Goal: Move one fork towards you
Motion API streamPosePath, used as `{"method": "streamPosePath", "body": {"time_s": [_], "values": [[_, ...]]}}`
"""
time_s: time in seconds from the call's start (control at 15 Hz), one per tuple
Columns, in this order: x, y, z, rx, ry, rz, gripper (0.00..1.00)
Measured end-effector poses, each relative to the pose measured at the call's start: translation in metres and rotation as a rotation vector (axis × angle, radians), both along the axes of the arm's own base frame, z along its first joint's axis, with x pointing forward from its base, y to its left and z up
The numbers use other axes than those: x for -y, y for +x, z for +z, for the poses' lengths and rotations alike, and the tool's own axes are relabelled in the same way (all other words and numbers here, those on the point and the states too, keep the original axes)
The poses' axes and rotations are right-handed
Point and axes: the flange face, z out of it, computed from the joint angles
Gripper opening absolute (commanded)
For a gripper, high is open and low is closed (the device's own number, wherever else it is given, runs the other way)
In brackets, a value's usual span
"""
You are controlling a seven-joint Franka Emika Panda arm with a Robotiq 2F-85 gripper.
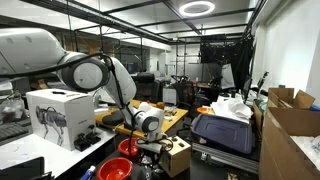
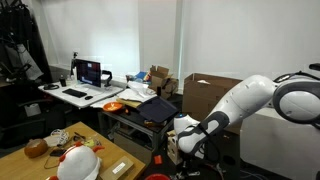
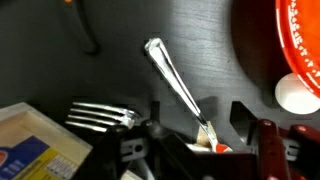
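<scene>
Gripper (image 3: 200, 128) hardware fills the bottom edge of the wrist view, its dark fingers (image 3: 245, 115) spread wide apart and set on either side of a slim silver fork handle (image 3: 175, 80), with a gap showing on each side, so nothing is yet pinched; this straddling stance appears chosen so that a squeeze would catch the narrow shaft across its width; the handle runs from between the fingers up and to the left, rounded end farthest from the camera, while its head is hidden under the gripper; just left of the fingers a set of fork tines (image 3: 100, 115) lies flat, pointing left, and probably belongs to a second fork whose shaft passes out of sight; a pale yellow-and-white box (image 3: 30, 145) sits in the near left corner, close to the tines; all rest on a dark tabletop (image 3: 120, 40); farther off, at upper right, a red dish (image 3: 300, 30) and a small white round object (image 3: 293, 93) stand well clear of the handle, leaving room to drag; in an exterior view the arm (image 1: 100, 72) bends steeply down, which suits a top-down pick; the step in hand is judged to be the grasp, with the pull toward the viewer not yet begun.
</scene>
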Motion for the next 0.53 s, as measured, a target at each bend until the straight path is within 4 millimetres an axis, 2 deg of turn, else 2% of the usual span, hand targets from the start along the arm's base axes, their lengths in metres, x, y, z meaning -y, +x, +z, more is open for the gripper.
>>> {"method": "streamPosePath", "body": {"time_s": [0.33, 0.4, 0.47, 0.53], "values": [[0.009, 0.012, 0.008, 0.045, 0.000, -0.019, 0.05], [0.010, 0.014, 0.010, 0.049, 0.000, -0.022, 0.16], [0.010, 0.015, 0.010, 0.051, 0.000, -0.027, 0.41], [0.010, 0.015, 0.010, 0.052, -0.001, -0.038, 0.41]]}}
